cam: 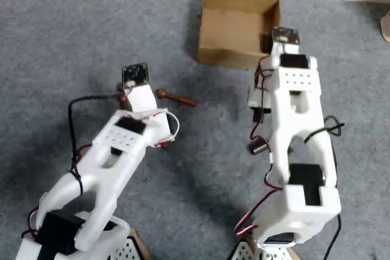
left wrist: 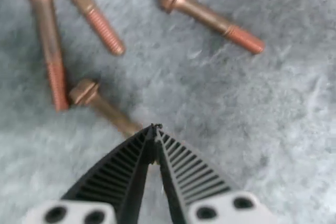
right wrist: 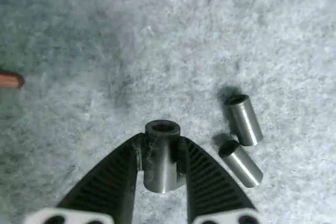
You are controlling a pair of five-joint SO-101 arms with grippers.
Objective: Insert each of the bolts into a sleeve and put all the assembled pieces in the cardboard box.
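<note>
- high view: the cardboard box (cam: 226, 56) sits at the far edge of the grey surface (cam: 73, 41). the right arm (cam: 295, 108) is just beside it. the left arm (cam: 116, 144) is well apart from it, next to a bolt (cam: 177, 98) lying flat.
- left wrist view: four copper bolts (left wrist: 210, 19) lie loose on the surface. my left jaws are clenched with no gap between them, tips over the shank end of the nearest bolt (left wrist: 102, 104). i cannot tell whether they touch it.
- right wrist view: my right jaws are grasping a sleeve (right wrist: 161, 161) upright around its wall, bore facing up. two spare sleeves (right wrist: 244, 120) lie on their sides just beside it.
- handling, as i judge it: the sleeve looks like smooth, rigid metal, so it is likely to slip or twist, and a mid-wall grip suits it. the bolts look stiff and head-heavy. i'd take one on the plain shank under the head, leaving the thread free to enter the bore.
</note>
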